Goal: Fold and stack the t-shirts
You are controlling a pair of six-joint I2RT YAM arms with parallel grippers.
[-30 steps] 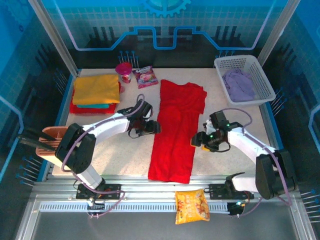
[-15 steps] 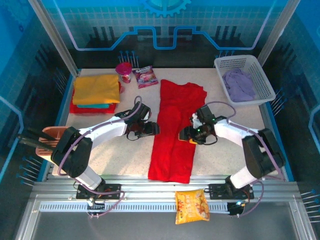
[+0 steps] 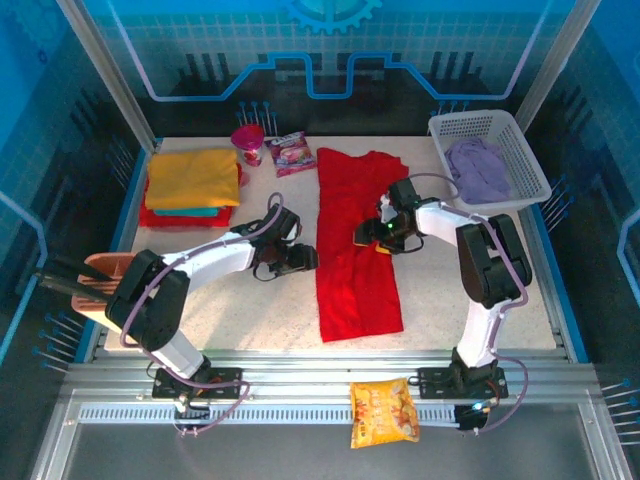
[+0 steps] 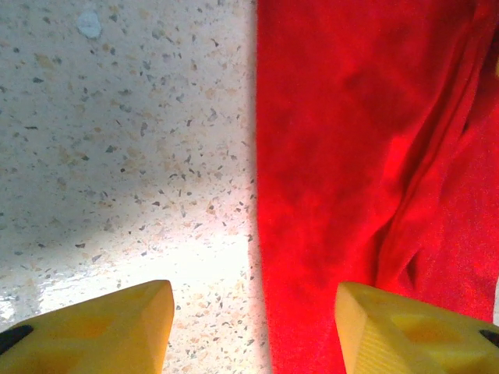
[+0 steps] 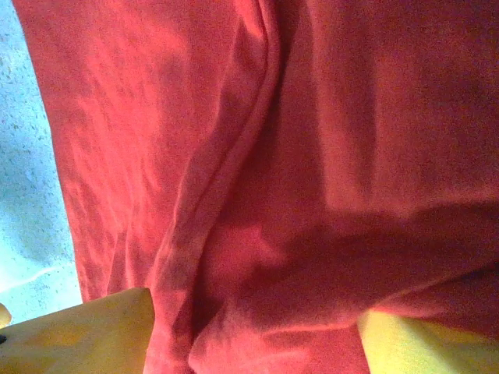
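Note:
A bright red t-shirt [image 3: 352, 290] lies as a long strip down the middle of the table, collar end far. My left gripper [image 3: 304, 258] sits low at its left edge, open. In the left wrist view one yellow finger [image 4: 101, 327] is over bare table and the other over the red cloth [image 4: 351, 156]. My right gripper [image 3: 367, 237] is open above the shirt's upper middle, its fingers [image 5: 86, 335] spread over creased red cloth [image 5: 312, 117]. A folded stack with a mustard yellow t-shirt [image 3: 190, 176] on top lies far left. A pale lilac t-shirt [image 3: 478, 168] sits in the basket.
The white lattice basket [image 3: 530, 165] stands at the far right. A pink cup [image 3: 247, 145] and a pink packet [image 3: 292, 153] stand at the back. An orange rack [image 3: 95, 282] is at the left edge. A snack bag [image 3: 383, 412] lies on the front rail.
My right gripper has swept left and away from me across the shirt. The red shirt's near end has shifted right and away from me and the strip lies straighter and shorter. My left gripper has barely moved.

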